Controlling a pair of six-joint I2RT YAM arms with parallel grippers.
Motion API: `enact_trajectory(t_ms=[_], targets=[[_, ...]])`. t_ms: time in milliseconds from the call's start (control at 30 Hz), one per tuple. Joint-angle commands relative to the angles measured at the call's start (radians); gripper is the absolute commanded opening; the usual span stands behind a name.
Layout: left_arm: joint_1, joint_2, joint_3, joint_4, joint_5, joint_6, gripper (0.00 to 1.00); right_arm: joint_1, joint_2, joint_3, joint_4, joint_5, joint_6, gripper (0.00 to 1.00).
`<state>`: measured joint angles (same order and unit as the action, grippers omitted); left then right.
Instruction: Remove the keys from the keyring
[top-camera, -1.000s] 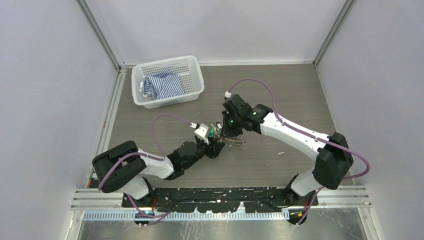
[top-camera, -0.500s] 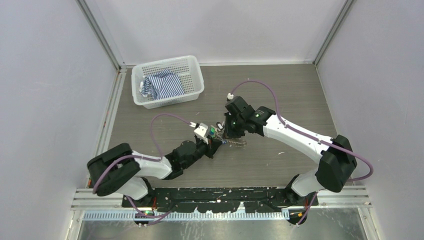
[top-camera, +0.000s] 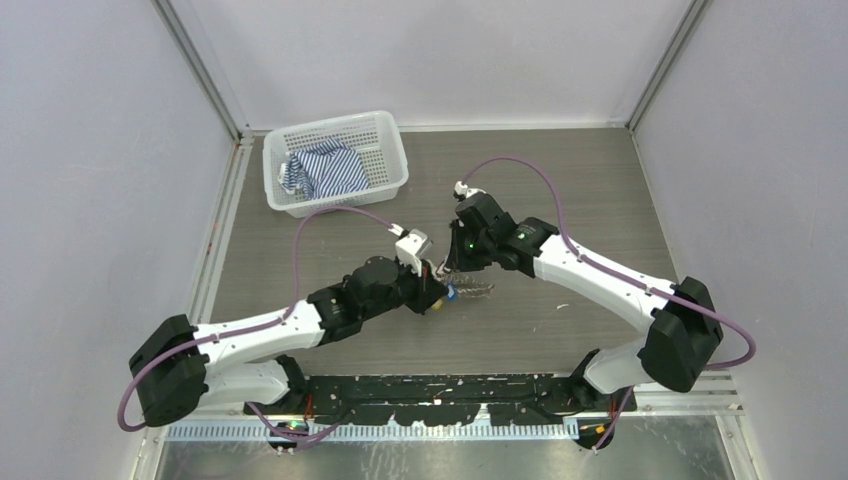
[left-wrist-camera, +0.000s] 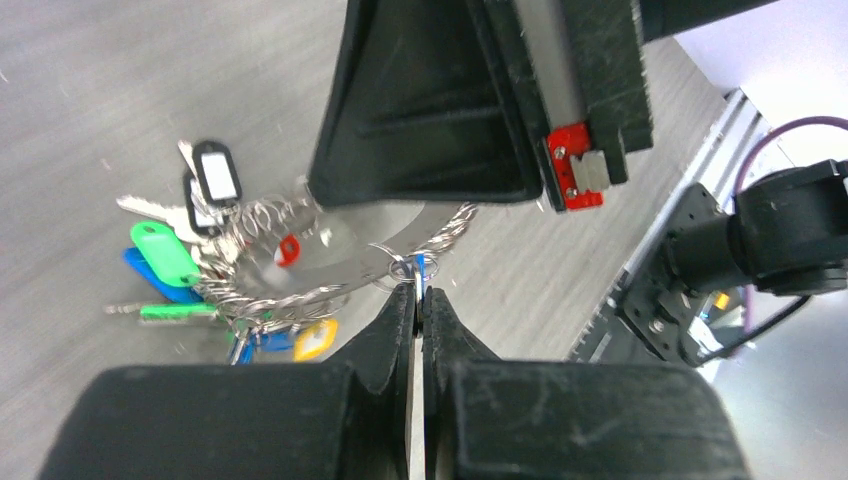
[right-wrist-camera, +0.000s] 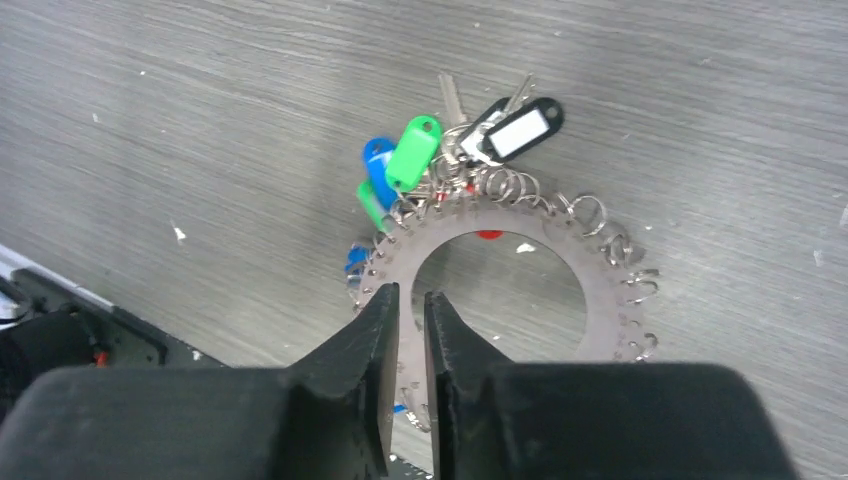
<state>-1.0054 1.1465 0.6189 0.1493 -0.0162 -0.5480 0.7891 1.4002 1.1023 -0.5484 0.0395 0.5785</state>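
Up close, right claw (right-wrist-camera: 407, 295) overhangs keyring (right-wrist-camera: 610, 300), basket (top-camera: 340, 203) with striped cloth (top-camera: 325, 170) well apart

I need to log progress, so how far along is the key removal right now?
Done: nothing visible; no key lies apart from the keyring. In hand: the left fingers are pinched shut at its rim by a small loop, the right fingers slightly apart over its band. To do: the keys, with green, blue and black tags, look attached, bunched on one side.

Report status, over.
Left tool shut at keyring edge. Right tool jaws barely apart over its band, grip unclear. Keys still on. No obstruction seen.
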Motion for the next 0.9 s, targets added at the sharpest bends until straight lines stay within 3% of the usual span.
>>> enact_trajectory(t_ms=[0, 100, 267, 533, 867], targets=[[0.026, 0.036, 0.108, -0.207, 0.033, -0.216, 0.0, -0.004, -0.128, -0.084, 0.119, 0.095, -0.027, 0.32], [0.059, 0.065, 0.153, -0.262, 0.034, -0.35, 0.0, -0.002, -0.224, -0.161, 0.156, 0.135, -0.013, 0.46], [0.124, 0.131, 0.196, -0.274, 0.11, -0.591, 0.0, 0.008, -0.404, -0.307, 0.264, 0.088, -0.03, 0.59], [0.212, 0.229, 0.205, -0.235, 0.257, -0.916, 0.0, 0.226, -0.501, -0.425, 0.376, 0.17, -0.175, 0.63], [0.267, 0.223, 0.147, -0.167, 0.384, -1.105, 0.0, 0.274, -0.429, -0.44, 0.424, 0.195, -0.326, 0.61]])
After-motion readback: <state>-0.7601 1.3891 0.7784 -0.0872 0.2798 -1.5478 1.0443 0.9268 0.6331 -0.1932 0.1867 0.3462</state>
